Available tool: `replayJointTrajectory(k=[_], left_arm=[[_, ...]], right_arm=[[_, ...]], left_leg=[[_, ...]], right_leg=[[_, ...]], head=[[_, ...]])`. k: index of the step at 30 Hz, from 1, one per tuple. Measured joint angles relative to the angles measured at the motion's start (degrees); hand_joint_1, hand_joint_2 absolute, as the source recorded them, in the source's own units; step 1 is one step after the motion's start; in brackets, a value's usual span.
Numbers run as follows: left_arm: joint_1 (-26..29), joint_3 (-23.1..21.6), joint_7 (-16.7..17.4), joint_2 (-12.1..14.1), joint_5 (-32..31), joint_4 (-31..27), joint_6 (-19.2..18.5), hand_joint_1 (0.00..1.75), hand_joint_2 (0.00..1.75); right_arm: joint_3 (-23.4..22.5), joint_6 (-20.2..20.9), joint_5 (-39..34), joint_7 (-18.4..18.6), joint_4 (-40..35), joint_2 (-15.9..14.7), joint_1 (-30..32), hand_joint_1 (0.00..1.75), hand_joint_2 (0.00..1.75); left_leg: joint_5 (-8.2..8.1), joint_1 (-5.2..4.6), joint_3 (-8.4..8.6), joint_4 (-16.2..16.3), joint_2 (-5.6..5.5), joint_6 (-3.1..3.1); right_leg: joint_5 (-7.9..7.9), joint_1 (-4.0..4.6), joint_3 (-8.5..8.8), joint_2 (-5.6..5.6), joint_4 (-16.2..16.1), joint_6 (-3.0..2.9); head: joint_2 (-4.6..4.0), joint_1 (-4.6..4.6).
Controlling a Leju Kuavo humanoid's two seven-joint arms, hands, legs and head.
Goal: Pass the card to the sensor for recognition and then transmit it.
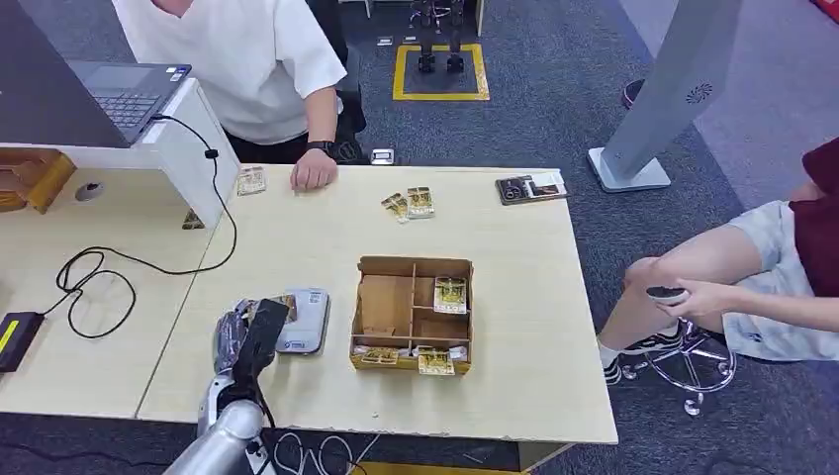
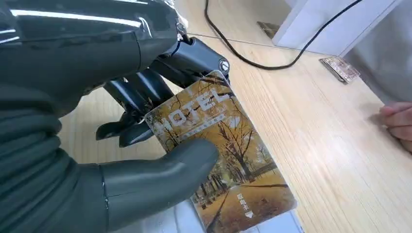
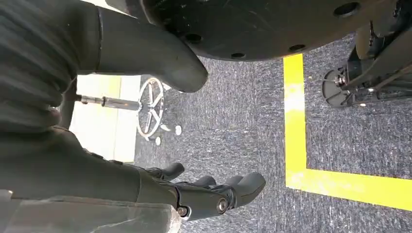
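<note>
Fingers and thumb of left hand pinch the card at its near end; card face reads HOTEL, autumn trees print. Card sits flat-ish over the grey sensor near the table's front edge; can't tell if it touches. Right hand hangs off-table above grey carpet with yellow tape, fingers loosely apart, holding nothing. Wooden tray just right of sensor, cards in its compartments. More cards near the far edge. Person's hand rests on the far edge, another card beside it. Black cable loops on the left tabletop.
</note>
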Motion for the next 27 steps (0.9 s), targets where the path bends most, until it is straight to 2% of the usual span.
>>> replayJointTrajectory(k=[8,16,22,27], left_arm=[[-0.7,0.0,0.5,0.0,-0.8,1.3,0.2,1.75,1.75],[-1.0,1.2,-1.4,-0.8,-2.3,3.5,4.1,1.75,1.75],[-0.8,7.3,-4.0,-2.5,-8.9,4.1,4.2,1.75,1.75],[-0.5,14.9,-6.4,-4.7,-14.7,4.1,4.2,1.75,1.75]], right_arm=[[0.0,0.0,0.0,0.0,0.0,0.0,0.0,0.00,1.75],[0.0,-0.2,0.0,0.0,-0.4,-0.1,0.0,0.00,1.75],[0.0,-0.3,0.0,0.0,-0.5,-0.1,0.0,0.00,1.75],[0.1,-0.5,0.0,0.0,-0.7,-0.2,0.0,0.00,1.75]], left_leg=[[0.00,0.00,0.02,0.0,0.00,0.00],[0.00,0.00,0.03,0.0,0.00,0.00],[0.00,0.00,0.03,0.0,0.00,0.00],[0.00,0.00,0.02,0.0,0.00,0.00]], right_leg=[[0.00,0.00,0.02,0.00,0.0,0.00],[0.00,0.00,0.04,0.00,0.0,0.00],[0.00,0.00,0.04,0.00,0.0,0.00],[0.00,0.00,0.04,0.00,0.0,0.00]], head=[[0.00,0.00],[0.00,0.02],[0.00,0.00],[0.00,0.00]])
